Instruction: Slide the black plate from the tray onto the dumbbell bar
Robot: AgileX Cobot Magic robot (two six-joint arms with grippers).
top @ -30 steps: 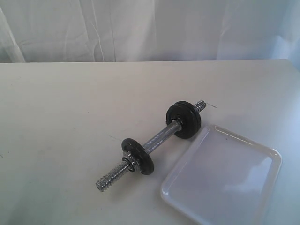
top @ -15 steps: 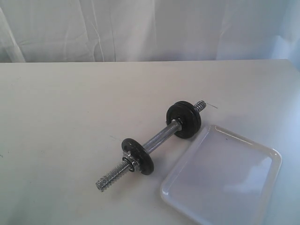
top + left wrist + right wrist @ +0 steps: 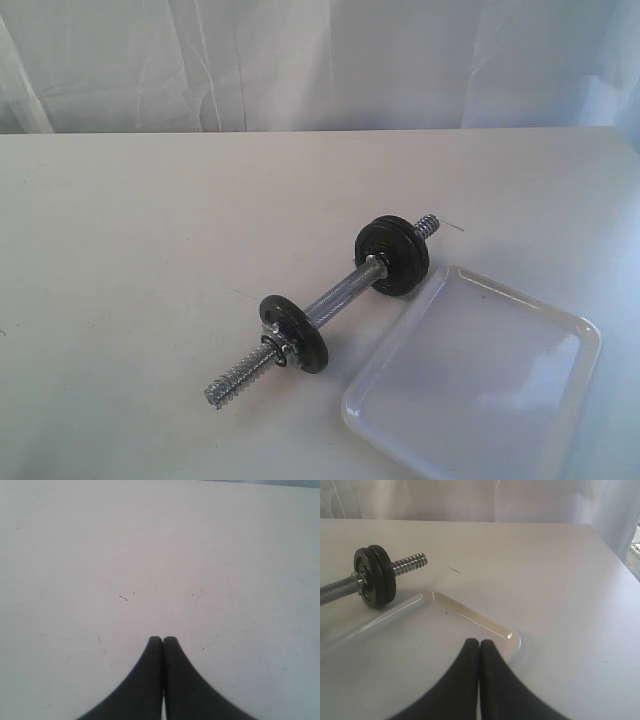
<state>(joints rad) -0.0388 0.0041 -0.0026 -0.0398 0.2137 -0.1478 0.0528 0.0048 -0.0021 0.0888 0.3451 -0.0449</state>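
Right wrist view: my right end effector (image 3: pixel 479 642), pinched together, faces the empty tray (image 3: pixel 420 645); the left end effector (image 3: pixel 163 640) is together too. Beyond, the black plate (image 3: pixel 389 580) seems already on the dumbbell bar (image 3: pixel 340 292) — no collar outside it, so a nudge could shed it. Bar lies flat, axis near-left to far-right in the exterior view.

No readable text, label or number appears.

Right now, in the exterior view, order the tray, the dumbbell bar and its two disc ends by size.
1. Tray, largest.
2. Dumbbell bar.
3. Far discs and near disc: these look alike, and their distance from the camera differs, so I leave them unranked.
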